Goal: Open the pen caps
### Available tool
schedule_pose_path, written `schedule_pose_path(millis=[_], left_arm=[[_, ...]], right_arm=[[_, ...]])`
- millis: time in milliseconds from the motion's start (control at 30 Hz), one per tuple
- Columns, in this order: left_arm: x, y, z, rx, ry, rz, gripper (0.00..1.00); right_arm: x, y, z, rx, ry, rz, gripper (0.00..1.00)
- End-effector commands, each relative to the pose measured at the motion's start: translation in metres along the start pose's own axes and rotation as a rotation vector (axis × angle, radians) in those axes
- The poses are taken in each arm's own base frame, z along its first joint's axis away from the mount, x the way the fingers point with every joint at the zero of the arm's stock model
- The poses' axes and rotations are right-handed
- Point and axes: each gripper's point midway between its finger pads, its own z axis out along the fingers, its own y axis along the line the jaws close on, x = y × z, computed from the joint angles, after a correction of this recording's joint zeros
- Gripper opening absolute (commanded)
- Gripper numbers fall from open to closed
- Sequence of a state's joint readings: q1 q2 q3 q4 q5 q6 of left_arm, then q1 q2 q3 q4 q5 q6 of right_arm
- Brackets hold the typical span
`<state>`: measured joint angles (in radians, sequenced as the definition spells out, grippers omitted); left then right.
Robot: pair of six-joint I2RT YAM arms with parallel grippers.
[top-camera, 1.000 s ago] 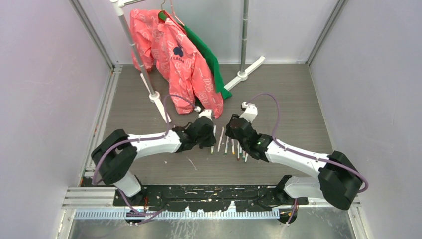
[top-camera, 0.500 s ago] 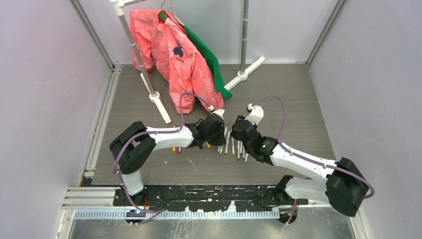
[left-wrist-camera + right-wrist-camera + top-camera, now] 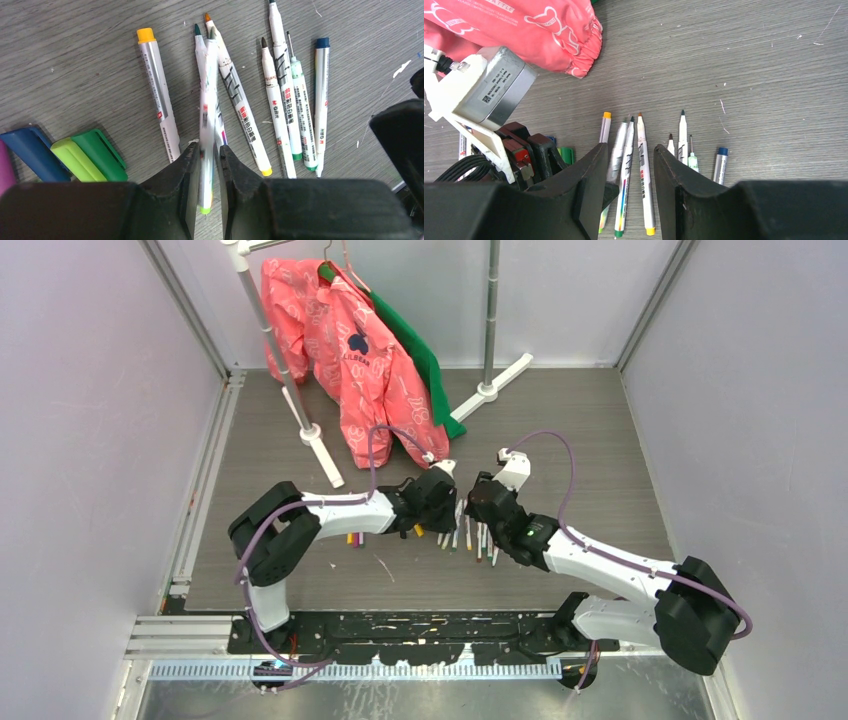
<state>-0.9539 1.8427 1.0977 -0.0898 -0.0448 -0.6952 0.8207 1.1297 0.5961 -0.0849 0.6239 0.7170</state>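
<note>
Left pincer (image 3: 207,150) sits at the bottom centre of its wrist view, jaws a narrow way apart with a white pen (image 3: 208,100) between them; whether they pinch it cannot be told. The right pincer (image 3: 630,147) stands spread and holds nothing, above the pens.

Four loose caps lie side by side on the desk (image 3: 75,60) at the lower left of the left wrist view. They are a purple cap (image 3: 4,172) cut by the frame edge, a blue cap (image 3: 30,150), a lime cap (image 3: 75,160) and a green cap (image 3: 100,150), the last two touching. Two more sit on their pens: a yellow cap (image 3: 146,35) at upper left and a dark blue cap (image 3: 322,42) at upper right.

Eight pens show in that view, six with bare tips, fanned across the upper half.

From above, the left arm (image 3: 330,512) reaches rightward from a bent elbow and the right arm (image 3: 600,560) reaches up and leftward. Their wrists are near each other at frame centre. A pink jacket (image 3: 350,350) and a green garment (image 3: 425,355) hang at the top.
</note>
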Motion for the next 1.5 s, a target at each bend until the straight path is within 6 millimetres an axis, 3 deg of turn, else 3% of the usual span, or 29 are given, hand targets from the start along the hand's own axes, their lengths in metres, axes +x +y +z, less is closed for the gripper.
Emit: schedule_pose_path(millis=[0, 267, 467, 667, 767, 867, 1067, 1200, 1467], left_arm=[[-0.015, -0.009, -0.002, 0.007, -0.039, 0.015, 0.23], [-0.023, -0.015, -0.011, 0.013, -0.071, 0.008, 0.27], [-0.049, -0.012, -0.06, -0.005, -0.218, -0.031, 0.28], [-0.061, 0.039, -0.121, -0.201, -0.378, -0.056, 0.31], [-0.05, 0.074, -0.138, -0.321, -0.402, -0.075, 0.32], [-0.028, 0.107, -0.139, -0.393, -0.377, -0.125, 0.32], [0.004, 0.153, -0.134, -0.489, -0.331, -0.188, 0.32], [0.012, 0.166, -0.128, -0.498, -0.312, -0.214, 0.32], [0.019, 0.172, -0.114, -0.498, -0.274, -0.207, 0.32]], right_arm=[[-0.016, 0.003, -0.002, -0.006, -0.052, 0.039, 0.45], [-0.014, 0.002, -0.001, -0.003, -0.049, 0.038, 0.45], [-0.015, 0.0, -0.002, 0.001, -0.055, 0.038, 0.45], [-0.012, 0.003, 0.0, -0.01, -0.047, 0.044, 0.45], [-0.013, 0.005, 0.0, -0.016, -0.047, 0.047, 0.45], [-0.013, 0.006, 0.0, -0.025, -0.046, 0.051, 0.45], [-0.01, 0.009, 0.001, -0.037, -0.037, 0.051, 0.45], [-0.007, 0.011, 0.003, -0.042, -0.031, 0.05, 0.45], [-0.005, 0.009, 0.004, -0.037, -0.025, 0.045, 0.45]])
